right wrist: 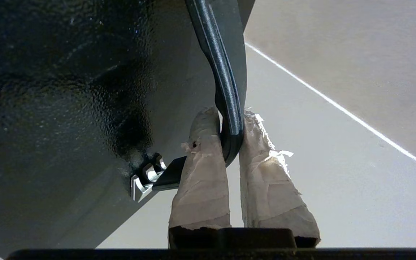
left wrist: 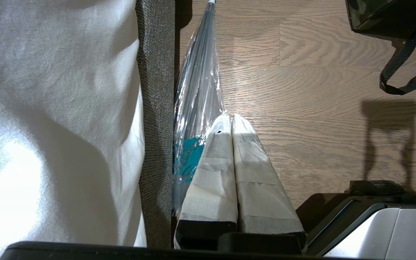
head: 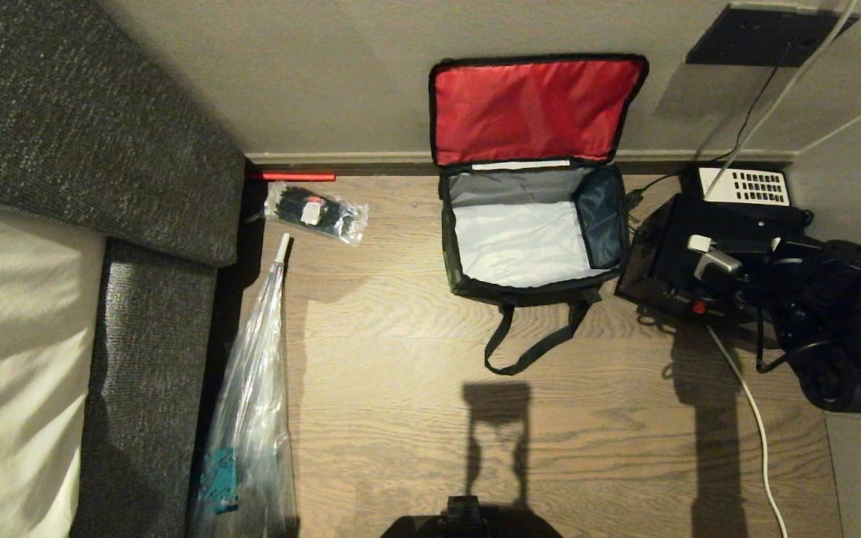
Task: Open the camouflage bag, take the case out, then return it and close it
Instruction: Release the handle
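The camouflage bag (head: pixel 468 276) stands open on the wood floor against the wall. Its red-lined lid (head: pixel 535 108) leans back, and the silver-grey interior (head: pixel 520 239) holds nothing. Just right of the bag the black case (head: pixel 658 258) hangs tilted above the floor. My right gripper (right wrist: pixel 231 115) is shut on the case's dark handle (right wrist: pixel 222 72), with the speckled case body (right wrist: pixel 67 90) beside the fingers. From the head view that gripper (head: pixel 708 258) sits on the case's right side. My left gripper (left wrist: pixel 229 117) is shut and empty, parked beside the bed, with a bag corner (left wrist: pixel 374 14) far off.
A grey upholstered bed edge (head: pixel 146 314) lines the left. A long clear plastic umbrella (head: pixel 251 403) and a small packet (head: pixel 315 213) lie near it, with a red stick (head: pixel 292 177) at the baseboard. A black telephone (head: pixel 744 187) and white cable (head: pixel 755 426) lie right.
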Controlling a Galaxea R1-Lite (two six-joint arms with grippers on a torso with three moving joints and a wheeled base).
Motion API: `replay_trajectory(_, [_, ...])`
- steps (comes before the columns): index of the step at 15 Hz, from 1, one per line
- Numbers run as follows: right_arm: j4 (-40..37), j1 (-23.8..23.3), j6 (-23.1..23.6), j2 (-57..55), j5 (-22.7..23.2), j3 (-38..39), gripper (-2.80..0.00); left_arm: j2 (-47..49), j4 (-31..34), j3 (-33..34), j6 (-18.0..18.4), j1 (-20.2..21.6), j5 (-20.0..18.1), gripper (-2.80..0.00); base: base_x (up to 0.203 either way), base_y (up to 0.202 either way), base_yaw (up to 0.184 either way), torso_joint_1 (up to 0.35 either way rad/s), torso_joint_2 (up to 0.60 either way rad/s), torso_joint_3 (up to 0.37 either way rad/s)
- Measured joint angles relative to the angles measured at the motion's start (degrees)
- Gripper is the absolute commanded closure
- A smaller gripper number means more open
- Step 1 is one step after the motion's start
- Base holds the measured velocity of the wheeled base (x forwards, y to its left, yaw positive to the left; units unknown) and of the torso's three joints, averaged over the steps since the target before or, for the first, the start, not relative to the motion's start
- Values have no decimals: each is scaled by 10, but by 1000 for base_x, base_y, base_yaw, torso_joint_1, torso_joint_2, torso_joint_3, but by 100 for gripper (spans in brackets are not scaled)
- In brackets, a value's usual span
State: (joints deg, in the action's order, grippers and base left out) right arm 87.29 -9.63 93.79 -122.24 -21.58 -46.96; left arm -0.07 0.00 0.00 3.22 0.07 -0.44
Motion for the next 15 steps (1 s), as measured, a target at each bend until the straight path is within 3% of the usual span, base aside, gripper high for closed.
replay_trajectory(7, [1, -11, -8, -62, 3, -64, 0, 0, 0, 0, 0, 0, 0, 0, 0, 0, 0, 0, 0, 0])
replay_trajectory(15, [-2, -17, -8, -73, 6, -54, 0, 0, 0, 0, 0, 0, 0, 0, 0, 0, 0, 0, 0, 0])
